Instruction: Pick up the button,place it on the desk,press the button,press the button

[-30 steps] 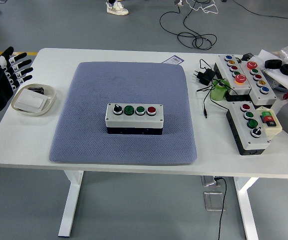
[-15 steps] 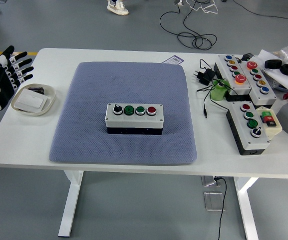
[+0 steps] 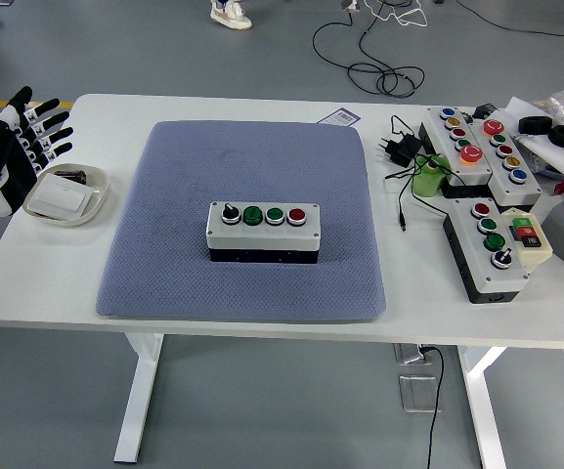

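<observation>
Well right of the left robot hand [image 3: 18, 147], the button box [image 3: 263, 232] sits on the mat [image 3: 242, 156], already placed. Hand wide, fingers spread, empty. Pressing step pending: reach right, lower one fingertip onto a button.

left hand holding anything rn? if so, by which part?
Nothing is held. The left hand hangs at the table's left edge with fingers spread, empty. The button box sits untouched on the blue mat.
</observation>
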{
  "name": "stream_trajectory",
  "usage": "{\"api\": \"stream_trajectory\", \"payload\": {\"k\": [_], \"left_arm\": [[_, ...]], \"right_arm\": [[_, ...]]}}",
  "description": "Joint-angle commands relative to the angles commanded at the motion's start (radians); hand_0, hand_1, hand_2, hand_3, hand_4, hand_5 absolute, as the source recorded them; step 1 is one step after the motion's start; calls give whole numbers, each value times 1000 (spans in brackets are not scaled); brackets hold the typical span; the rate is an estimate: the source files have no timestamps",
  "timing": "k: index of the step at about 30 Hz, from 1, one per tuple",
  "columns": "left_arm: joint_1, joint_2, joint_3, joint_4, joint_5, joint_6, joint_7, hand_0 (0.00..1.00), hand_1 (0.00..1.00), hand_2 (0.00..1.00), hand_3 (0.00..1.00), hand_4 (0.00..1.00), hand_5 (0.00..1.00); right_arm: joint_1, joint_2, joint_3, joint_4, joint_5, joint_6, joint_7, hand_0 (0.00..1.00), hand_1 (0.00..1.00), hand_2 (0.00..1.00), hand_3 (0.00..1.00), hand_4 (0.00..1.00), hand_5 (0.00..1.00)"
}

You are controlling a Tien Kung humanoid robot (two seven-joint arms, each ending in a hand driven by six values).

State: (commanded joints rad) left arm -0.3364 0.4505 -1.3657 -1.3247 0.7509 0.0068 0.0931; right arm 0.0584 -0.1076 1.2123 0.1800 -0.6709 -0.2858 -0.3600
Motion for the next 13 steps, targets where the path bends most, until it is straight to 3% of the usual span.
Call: {"api": "stream_trajectory", "payload": {"k": [8, 13], "left_arm": [[-6, -14, 69, 1, -48, 68, -115, 894, 909, 933, 939, 781, 998], [-11, -17, 79, 1, -60, 97, -141, 894, 909, 933, 939, 781, 998]], "right_arm": [[2, 0, 1, 0, -4, 0, -1, 642, 508, 547, 589, 242, 363], [5, -1, 2, 0, -5, 1, 1, 642, 508, 547, 589, 242, 363]]}}
